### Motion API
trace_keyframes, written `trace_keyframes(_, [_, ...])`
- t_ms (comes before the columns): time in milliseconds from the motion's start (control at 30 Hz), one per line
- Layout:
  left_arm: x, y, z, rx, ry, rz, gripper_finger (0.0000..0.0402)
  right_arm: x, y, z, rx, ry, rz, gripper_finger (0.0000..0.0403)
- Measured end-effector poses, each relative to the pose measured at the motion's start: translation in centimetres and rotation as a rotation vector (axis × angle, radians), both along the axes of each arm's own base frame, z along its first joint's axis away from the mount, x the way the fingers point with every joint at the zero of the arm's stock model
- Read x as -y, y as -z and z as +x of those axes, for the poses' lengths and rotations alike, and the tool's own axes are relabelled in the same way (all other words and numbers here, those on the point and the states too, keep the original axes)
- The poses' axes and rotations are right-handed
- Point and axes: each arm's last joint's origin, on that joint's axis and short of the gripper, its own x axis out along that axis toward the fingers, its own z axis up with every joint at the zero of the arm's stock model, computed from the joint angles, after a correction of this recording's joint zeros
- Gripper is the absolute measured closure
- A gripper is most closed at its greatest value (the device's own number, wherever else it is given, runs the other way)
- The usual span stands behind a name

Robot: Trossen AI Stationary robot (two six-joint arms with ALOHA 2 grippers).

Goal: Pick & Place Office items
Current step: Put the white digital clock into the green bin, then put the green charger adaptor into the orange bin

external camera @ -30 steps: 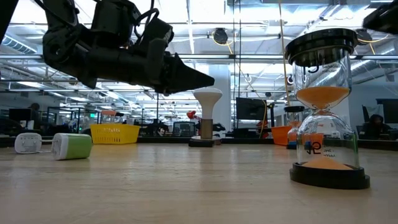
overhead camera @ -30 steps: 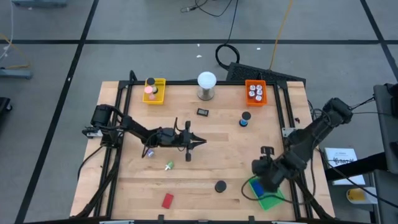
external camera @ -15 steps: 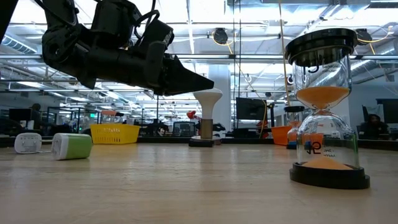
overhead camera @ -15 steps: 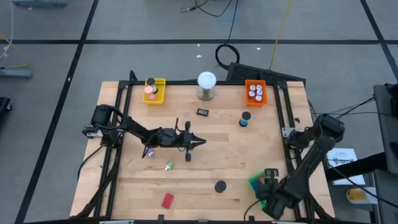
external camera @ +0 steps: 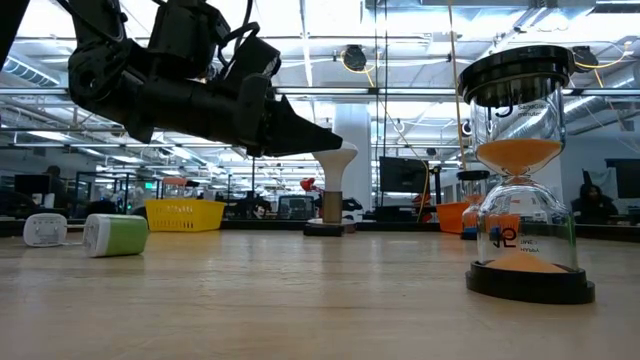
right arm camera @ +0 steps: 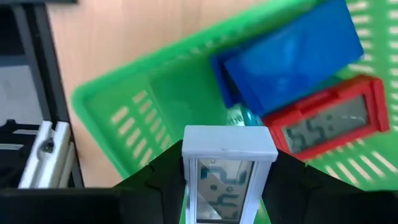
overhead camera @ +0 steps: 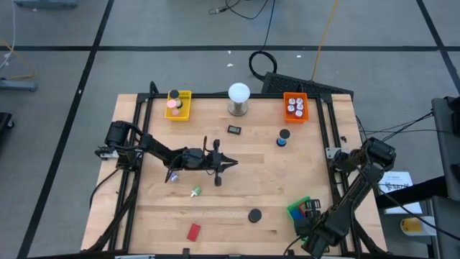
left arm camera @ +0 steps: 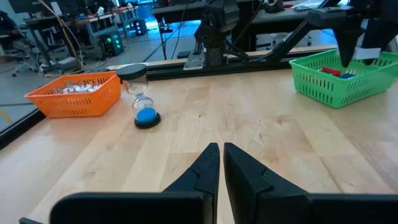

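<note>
My right gripper [right arm camera: 227, 183] hangs over the green tray [right arm camera: 155, 93] at the table's near right, shut on a small pale blue framed block [right arm camera: 227, 163] with a grey display face. A blue flat block [right arm camera: 292, 59] and a red framed block [right arm camera: 323, 127] lie in that tray. In the high view the right arm covers most of the tray [overhead camera: 296, 208]. My left gripper [overhead camera: 233, 164] is shut on nothing above the table's middle, pointing at the right edge. On the wood lie a red block [overhead camera: 193, 232], a standing black-capped hourglass with orange sand, a green bit [overhead camera: 195, 191] and a purple bit [overhead camera: 172, 176]. My right gripper pinches the pale blue block by its two side edges [right arm camera: 188, 180] between the two fingers [right arm camera: 158, 177]. The fingers come from above, pointing down. The block is lifted clear above the inside of the green tray, its display face toward the wrist camera.
A yellow tray [overhead camera: 178, 105], a white ball on a metal base [overhead camera: 238, 97] and an orange tray [overhead camera: 295, 106] stand along the far edge. A blue-based hourglass [overhead camera: 284, 137] and a small dark item [overhead camera: 234, 129] sit in front of them. A black frame rims the table.
My right gripper has swung toward the table's near edge and sunk lower, turning to point straight down over the green tray, with the pale blue block still between its fingers. My left arm has kept still.
</note>
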Motion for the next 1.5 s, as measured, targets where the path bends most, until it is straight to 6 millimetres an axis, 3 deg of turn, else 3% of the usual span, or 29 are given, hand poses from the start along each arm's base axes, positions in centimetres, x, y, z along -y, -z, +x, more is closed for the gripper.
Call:
trace_keyframes(667, [0.0, 0.1, 0.0, -0.012, 0.000, 0.001, 0.0371, 0.2, 1.9, -0.2, -0.041, -0.004, 0.085, 0.0240])
trace_keyframes(1200, [0.0, 0.1, 0.0, -0.014, 0.000, 0.001, 0.0371, 0.2, 2.0, -0.2, -0.043, -0.013, 0.083, 0.0201])
trace_keyframes(1500, [0.0, 0.2, 0.0, -0.018, -0.001, -0.004, 0.0371, 0.2, 1.6, 0.1, -0.078, -0.021, 0.123, 0.0228])
